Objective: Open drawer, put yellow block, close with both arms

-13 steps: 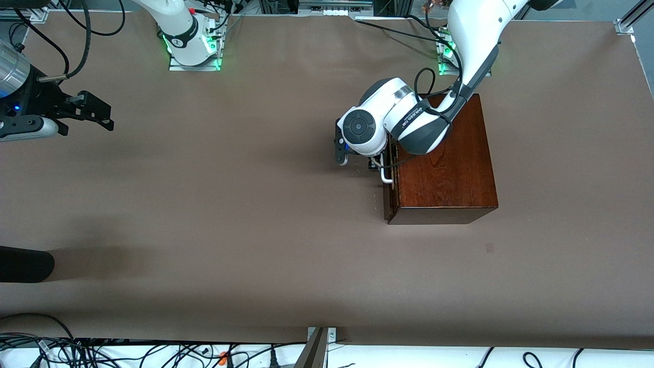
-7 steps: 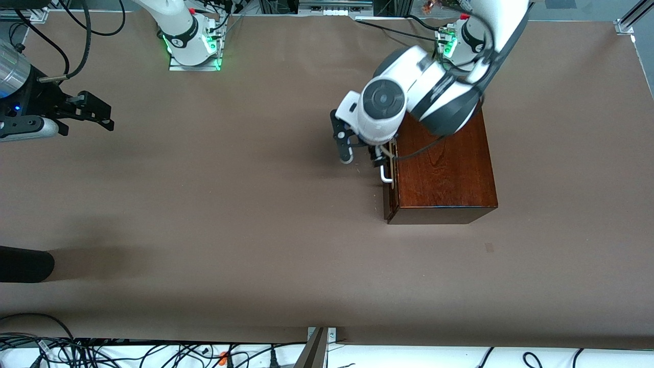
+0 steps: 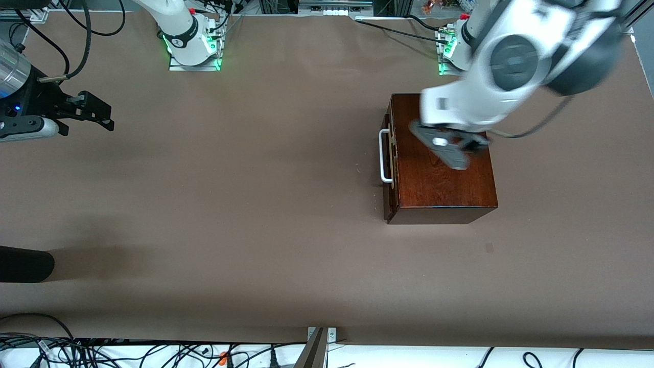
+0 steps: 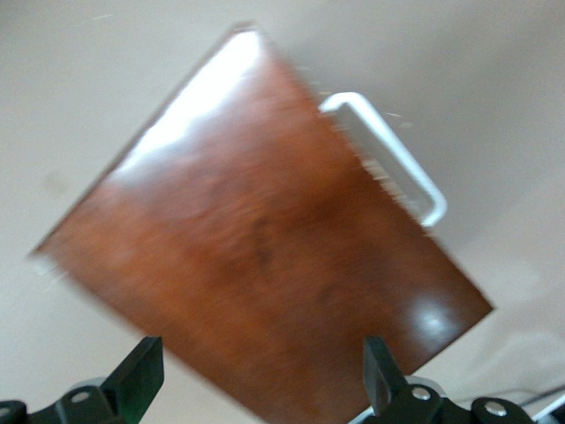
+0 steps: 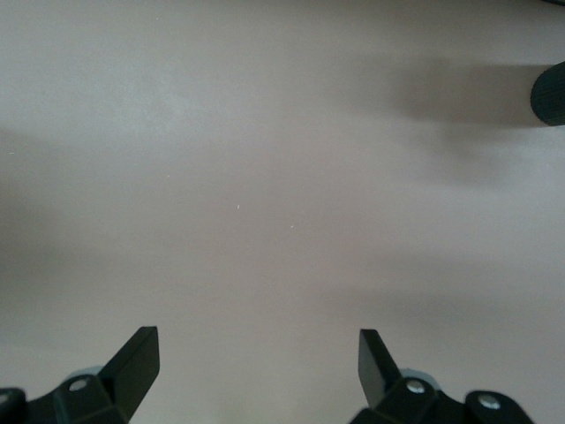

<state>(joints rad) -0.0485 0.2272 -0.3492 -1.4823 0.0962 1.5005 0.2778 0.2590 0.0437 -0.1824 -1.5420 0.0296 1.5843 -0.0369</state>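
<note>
The left tool is hanging over the top of the dark wooden box, fingers spread wide and gripping nothing. The drawer is sitting shut in the box under that tool, its white handle untouched. The right tool is waiting over bare tabletop at its arm's end, wide open and empty too.

Glossy reddish-brown wooden box, white handle, plain brown table, black left pincer.
</note>
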